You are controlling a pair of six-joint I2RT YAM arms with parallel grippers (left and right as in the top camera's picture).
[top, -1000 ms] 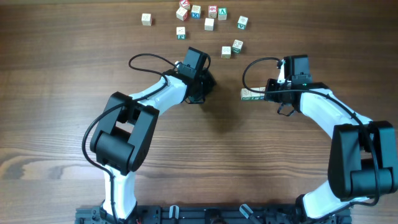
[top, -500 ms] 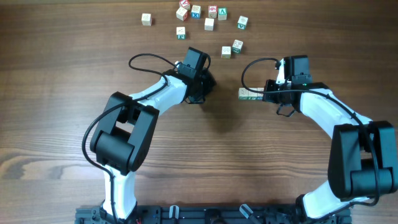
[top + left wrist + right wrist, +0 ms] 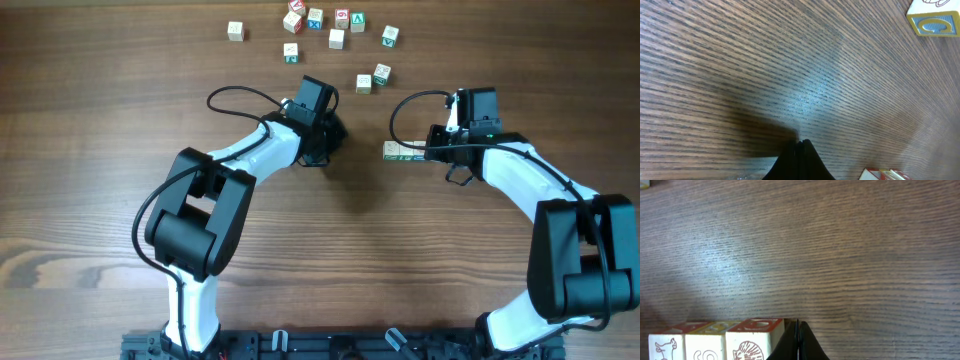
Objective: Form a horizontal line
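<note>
Horizontal line (image 3: 715, 341): three picture-faced cubes set touching side to side on the bench (image 3: 840, 245), one end just beside the right jaws, which are pressed together. Left jaws: pressed together. Loose cubes (image 3: 337, 38): scattered farther back.

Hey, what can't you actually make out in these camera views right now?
Row of cubes: right wrist view, lower halves cut off by the bottom edge; overhead, faces too small.
Red-edged cube: left wrist view, mostly cut off below.
Left gripper: overhead, tips hidden under its own wrist.
</note>
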